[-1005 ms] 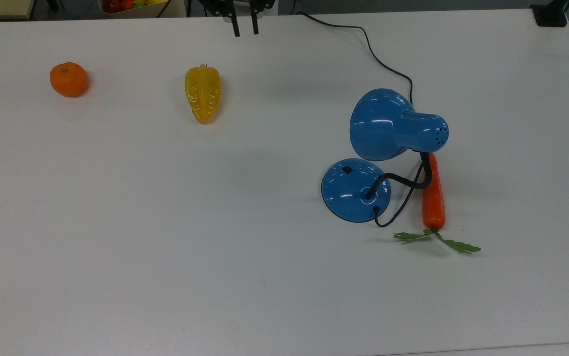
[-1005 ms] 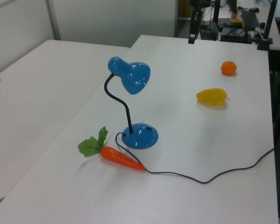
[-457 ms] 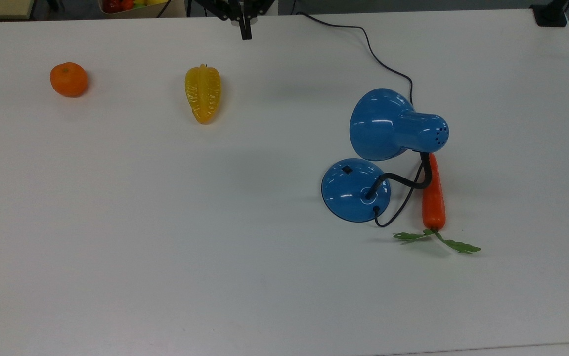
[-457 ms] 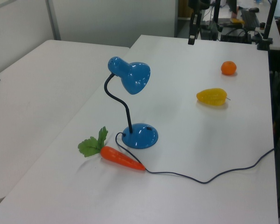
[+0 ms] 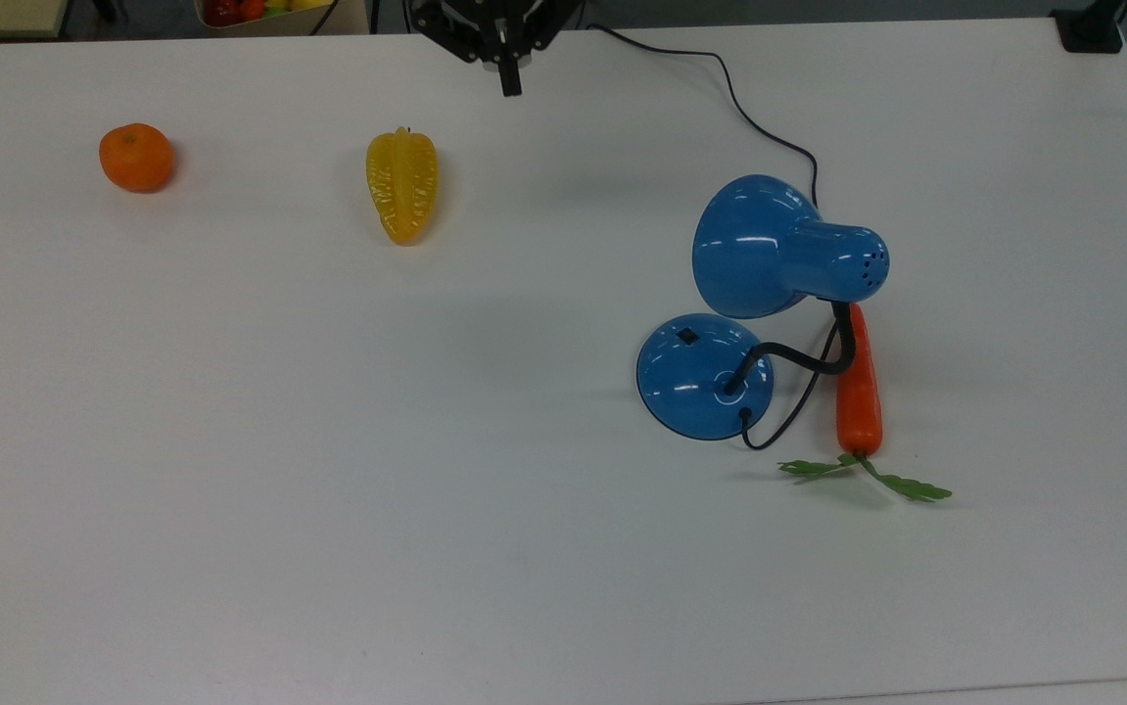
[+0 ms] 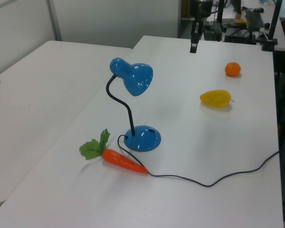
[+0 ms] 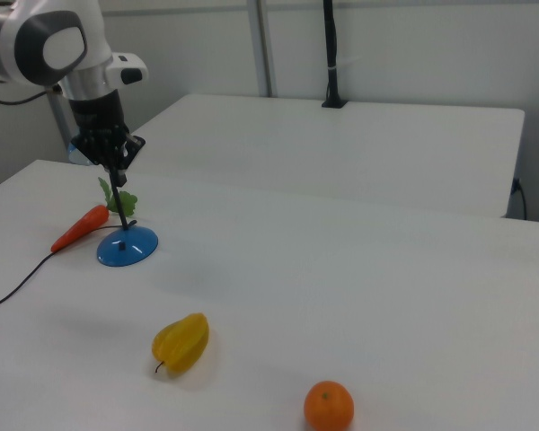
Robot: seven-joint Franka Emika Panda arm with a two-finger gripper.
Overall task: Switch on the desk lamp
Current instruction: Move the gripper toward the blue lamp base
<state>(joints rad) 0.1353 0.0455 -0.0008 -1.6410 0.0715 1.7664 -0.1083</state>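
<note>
Top view, read from its left edge to its right: an orange (image 5: 136, 157) sits alone on the white table (image 5: 328, 470), then a yellow starfruit (image 5: 401, 186) lies lengthwise well apart from it. Further along, at the far edge of the table, the gripper (image 5: 510, 86) hangs above the surface with its two black fingers pressed together into one thin tip, holding nothing. Right of centre stands the desk lamp (image 5: 749, 294): its round blue base (image 5: 700, 377) rests flat on the table with a small black switch (image 5: 687, 336) on the dome, a black bendy neck (image 5: 798, 357) curves up from the base, and the bell-shaped blue shade (image 5: 769, 247) sits over the table just beyond the base, its open mouth toward the top view's left. A black cord (image 5: 749, 113) runs from the base, loops past the neck and trails off over the far edge. Just beside the lamp on the top view's right lies a carrot (image 5: 858, 387) with green leaves (image 5: 867, 478), its orange body partly under the neck.

In the left view the gripper (image 6: 194, 47) hangs above the table's far end, well apart from the lamp (image 6: 133, 80), which stands upright near the carrot (image 6: 123, 160).

In the right view the gripper (image 7: 117, 171) shows in front of the lamp's shade.
</note>
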